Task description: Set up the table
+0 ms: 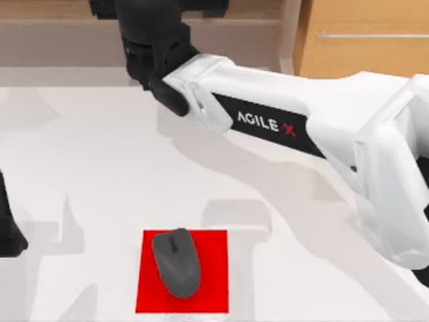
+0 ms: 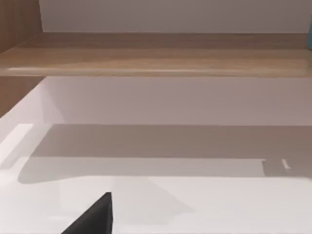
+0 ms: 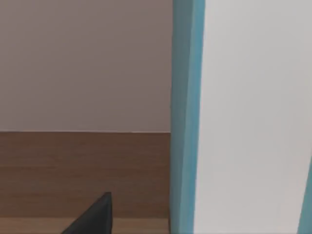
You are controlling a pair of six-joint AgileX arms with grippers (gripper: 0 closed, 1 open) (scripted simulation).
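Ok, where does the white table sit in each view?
Top view: the table spans the picture below the wooden ledge.
Left wrist view: the table fills the lower part, up to that ledge.
Right wrist view: faces a wall and a teal-edged panel.
Shared landmark: the wooden ledge along the table's far edge.

A mouse [image 1: 177, 261] lies on a small mat [image 1: 211, 275], and the mat lies on the table [image 1: 87, 168] near its front edge. A wooden cabinet [image 1: 362, 37] stands behind the table at the right. The right arm [image 1: 281, 121] reaches across to the back.
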